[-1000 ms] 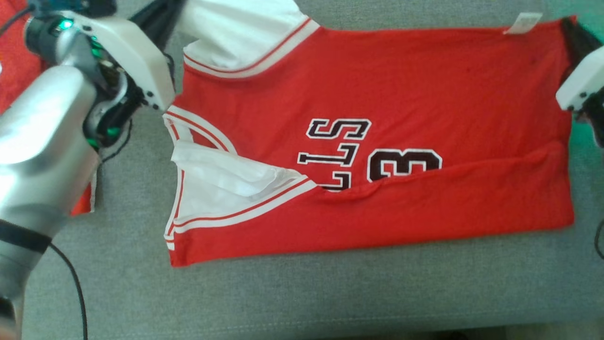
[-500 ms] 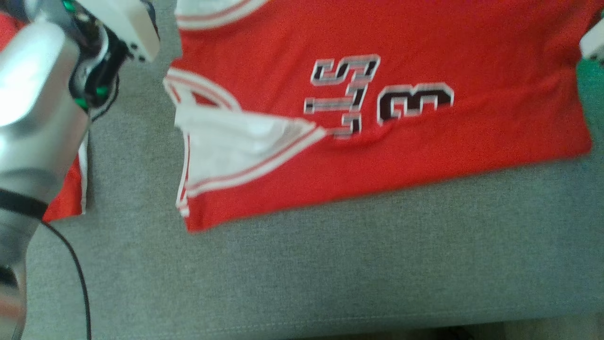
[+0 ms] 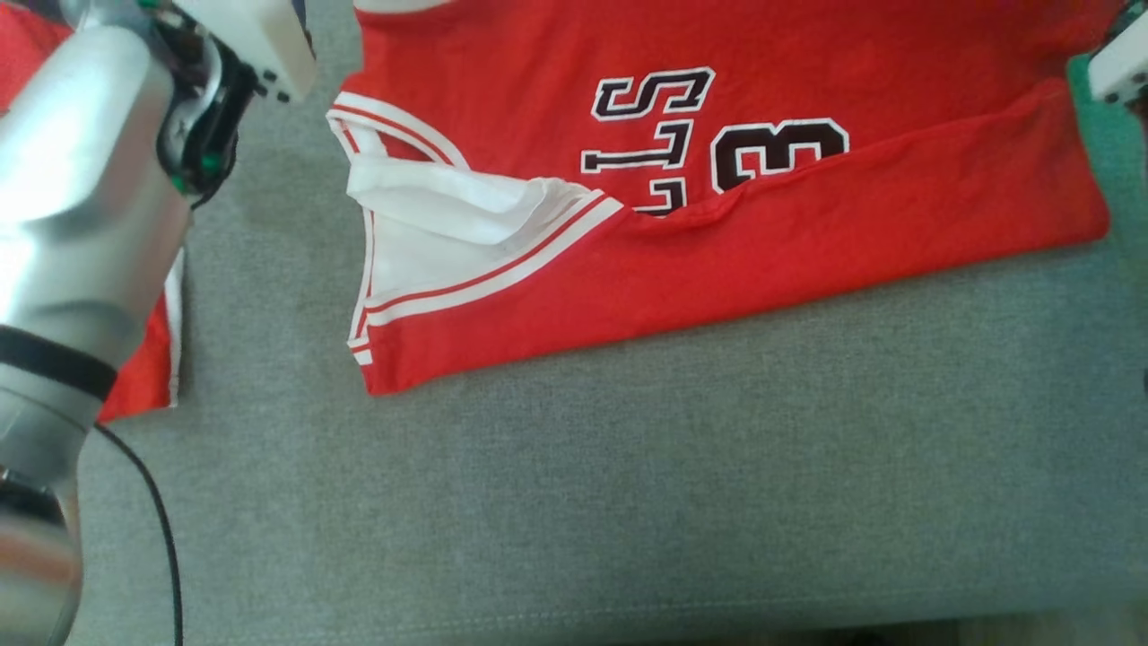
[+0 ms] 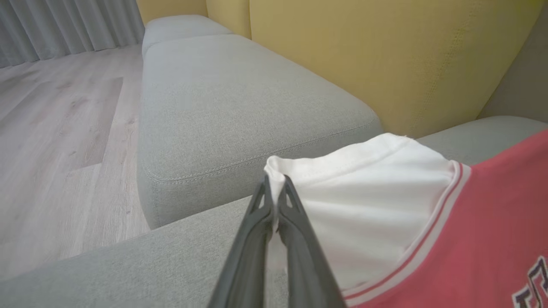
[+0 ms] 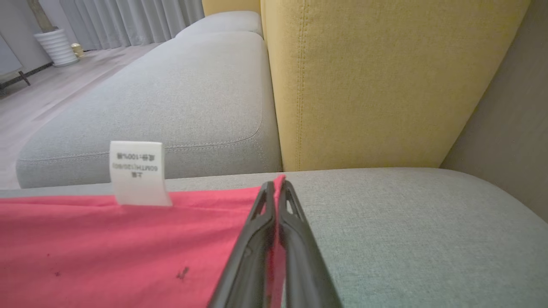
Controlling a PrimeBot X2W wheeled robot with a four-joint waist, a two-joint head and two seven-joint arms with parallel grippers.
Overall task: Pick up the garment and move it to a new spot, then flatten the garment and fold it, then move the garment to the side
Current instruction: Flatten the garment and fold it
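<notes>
On the grey sofa cushion (image 3: 628,502) the red garment (image 3: 852,224) is spread, its near edge already folded over. A white corner is pinched by the closed left gripper (image 4: 275,194), a red hem corner by the closed right gripper (image 5: 276,190). Folding is judged under way; both corners should be drawn evenly nearward

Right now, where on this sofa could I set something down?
Bare: the grey cushion strip between the red basketball jersey's near edge and the front seam. Crowded farther back: the jersey, gripped by left pincer and right pincer.
</notes>
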